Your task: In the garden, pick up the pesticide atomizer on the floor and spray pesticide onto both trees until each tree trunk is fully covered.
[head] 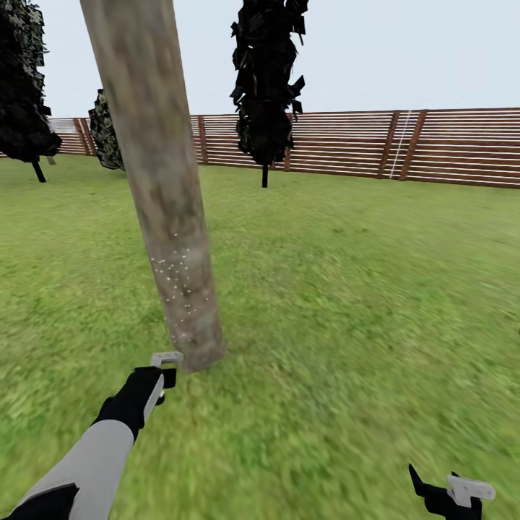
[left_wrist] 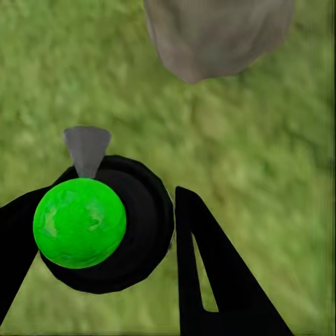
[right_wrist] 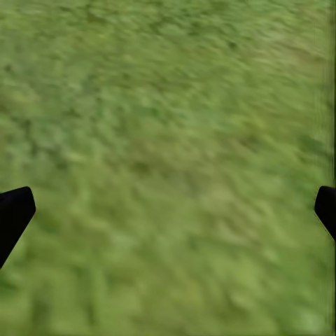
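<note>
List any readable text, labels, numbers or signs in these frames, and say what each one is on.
None: no view shows any writing.
Pesticide atomizer: plain green and black body, no label.
Tree trunk: only mottled bark and pale spray specks.
Fence: bare brown slats, no sign.

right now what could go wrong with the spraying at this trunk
1. Coverage: the pesticide specks sit only in a small low patch on the tree trunk; most of the bark looks bare, so it may be left part covered.
2. Collision: the left gripper holds the atomizer close to the trunk base; a forward move could hit it.
3. The right gripper hangs open, low over the grass.
</note>
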Tool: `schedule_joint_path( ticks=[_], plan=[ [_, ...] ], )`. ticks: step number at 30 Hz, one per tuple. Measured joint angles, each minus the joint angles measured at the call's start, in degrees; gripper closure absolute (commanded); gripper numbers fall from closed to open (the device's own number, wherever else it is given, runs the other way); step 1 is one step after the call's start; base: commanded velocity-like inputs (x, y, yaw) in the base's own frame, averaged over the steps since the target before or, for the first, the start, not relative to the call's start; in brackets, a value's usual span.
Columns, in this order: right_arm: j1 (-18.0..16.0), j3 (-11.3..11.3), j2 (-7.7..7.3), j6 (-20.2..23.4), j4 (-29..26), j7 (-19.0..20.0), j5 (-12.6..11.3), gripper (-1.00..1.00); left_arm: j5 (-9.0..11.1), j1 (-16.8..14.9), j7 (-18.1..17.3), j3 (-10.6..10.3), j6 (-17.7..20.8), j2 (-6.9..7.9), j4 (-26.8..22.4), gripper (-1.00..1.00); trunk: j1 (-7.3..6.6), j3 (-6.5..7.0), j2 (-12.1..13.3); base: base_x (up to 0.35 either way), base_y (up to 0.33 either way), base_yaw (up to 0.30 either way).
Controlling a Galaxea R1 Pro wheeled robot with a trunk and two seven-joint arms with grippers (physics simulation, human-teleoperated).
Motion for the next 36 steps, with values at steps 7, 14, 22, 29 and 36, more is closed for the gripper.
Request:
schedule_joint_path(
  ticks=[7,14,22,29,36],
  plan=[
    [0.0,-0.1,0.18,-0.01,-0.08,-0.05,-0.04,-1.0,-0.07,1.58,0.37,1.19,-0.61,0.49,-0.03,1.0,0.0,0.0,0.0,0.0,-0.272,0.0],
    [0.0,-0.11,0.12,0.0,-0.09,-0.07,-0.1,-1.0,-0.03,1.81,0.37,1.13,-0.59,0.42,-0.33,1.0,0.0,0.0,0.0,0.0,-0.272,0.044],
    [0.0,-0.11,0.12,-0.05,-0.09,0.0,-0.11,-1.0,-0.12,1.85,4.84,2.3,-0.54,0.77,-0.02,1.0,0.0,0.0,0.0,0.0,-0.272,0.267],
    [0.0,-0.11,0.13,-0.08,-0.09,0.0,-0.11,-1.0,1.08,1.85,5.35,3.45,-0.59,-0.15,0.28,1.0,0.0,0.0,0.0,0.0,-0.272,0.131],
    [0.0,-0.09,0.13,-0.05,-0.09,0.0,-0.09,-1.0,3.17,1.85,5.29,3.39,-0.68,-0.14,0.27,1.0,0.0,0.0,0.0,0.08,-0.27,0.002]
  ],
)
